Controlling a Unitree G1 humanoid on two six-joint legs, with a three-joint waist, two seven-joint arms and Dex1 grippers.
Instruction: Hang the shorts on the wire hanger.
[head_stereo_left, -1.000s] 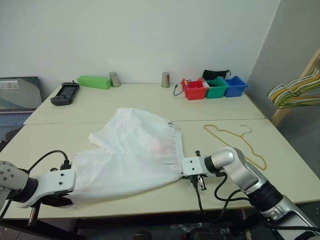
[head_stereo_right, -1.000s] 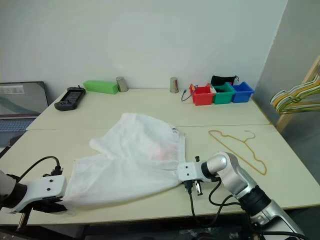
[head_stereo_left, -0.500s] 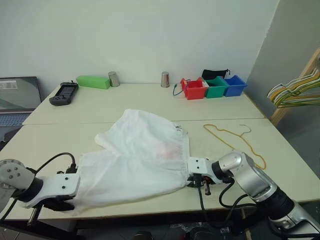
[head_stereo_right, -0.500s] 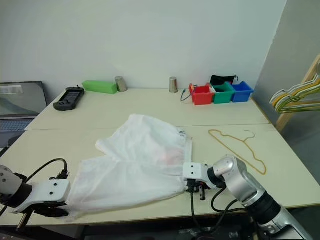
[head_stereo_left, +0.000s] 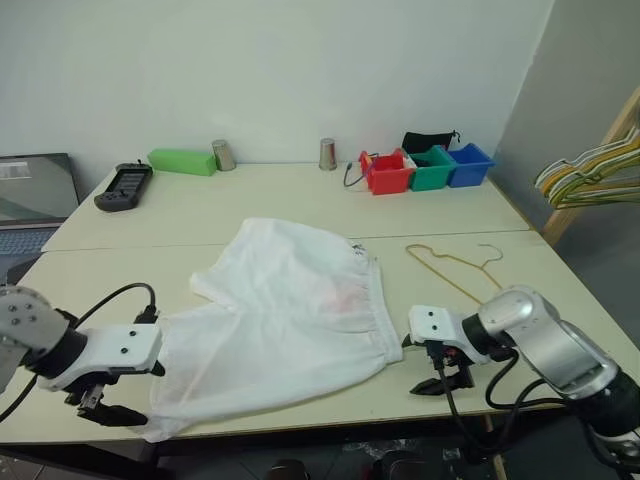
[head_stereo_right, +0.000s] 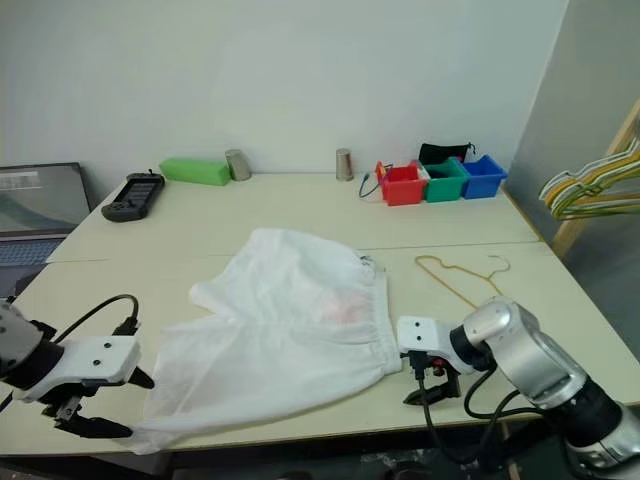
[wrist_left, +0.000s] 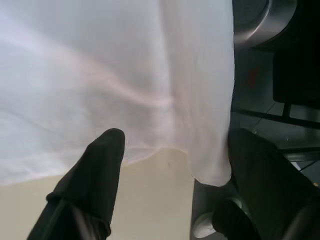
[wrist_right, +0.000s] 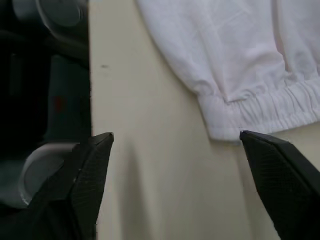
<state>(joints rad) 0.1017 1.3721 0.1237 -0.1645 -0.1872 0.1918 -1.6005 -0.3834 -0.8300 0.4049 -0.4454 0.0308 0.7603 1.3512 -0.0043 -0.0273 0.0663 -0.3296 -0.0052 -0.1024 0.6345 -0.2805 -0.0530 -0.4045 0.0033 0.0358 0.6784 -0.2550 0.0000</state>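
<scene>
The white shorts (head_stereo_left: 280, 320) lie spread flat on the table, gathered waistband (head_stereo_left: 378, 305) to the right, with a faint pink mark (head_stereo_left: 345, 298) near it. One leg hem (wrist_left: 210, 150) droops over the table's near edge. My left gripper (head_stereo_left: 105, 408) is open just off that hem corner, holding nothing. My right gripper (head_stereo_left: 440, 378) is open a little right of the waistband corner (wrist_right: 260, 107), clear of the cloth, above bare tabletop. The yellow wire hanger (head_stereo_left: 455, 270) lies flat on the table beyond the right gripper.
Red, green and blue bins (head_stereo_left: 420, 170) stand at the back right, two metal cups (head_stereo_left: 327, 154) and a green box (head_stereo_left: 182, 161) along the back. A black controller (head_stereo_left: 122, 186) and a laptop (head_stereo_left: 35, 200) sit at left. Bunched hangers (head_stereo_left: 590, 170) hang at right.
Both grippers have opened and let go of the shorts, which now rest on the table. The right gripper has drawn away rightward from the waistband; the left has lifted slightly.
</scene>
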